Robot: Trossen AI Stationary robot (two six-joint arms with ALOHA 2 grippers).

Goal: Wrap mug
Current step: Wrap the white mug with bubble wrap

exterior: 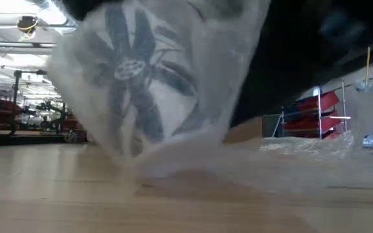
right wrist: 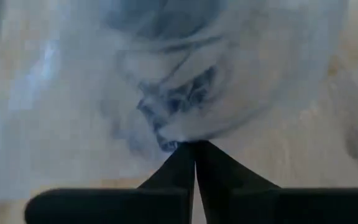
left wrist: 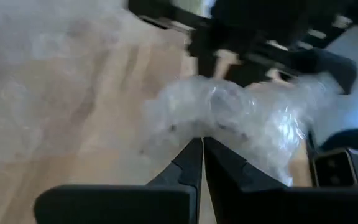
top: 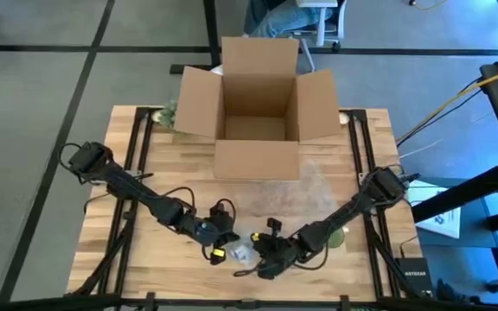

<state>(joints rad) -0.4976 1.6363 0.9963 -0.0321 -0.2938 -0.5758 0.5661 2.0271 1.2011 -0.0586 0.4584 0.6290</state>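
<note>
The mug (exterior: pixel 144 77), pale with a dark flower pattern, is bundled in clear bubble wrap (left wrist: pixel 241 115) near the table's front edge, at the middle (top: pixel 241 250). My left gripper (top: pixel 225 244) is at the bundle's left side and my right gripper (top: pixel 262 257) at its right, both shut on the wrap. The wrap's loose end trails over the wood toward the right (exterior: pixel 290 162). The mug's handle is hidden. My left gripper pinches a bunched bit of the bubble wrap (left wrist: pixel 199 132) on the bundle's left side between its two fingertips, coming from the table's left. The bundle sits just beyond the fingers. My right gripper pinches the wrap (right wrist: pixel 188 138) where it lies over the patterned mug wall, coming from the table's right. The bundle's lower wrap (exterior: pixel 141 158) meets the table; whether the mug itself rests there I cannot tell.
An open cardboard box (top: pixel 258 108) stands at the table's far middle. More clear wrap (top: pixel 305 186) lies on the wood between the box and the bundle. A small greenish thing (top: pixel 339 236) lies under the right arm. Bare wood shows at the front left.
</note>
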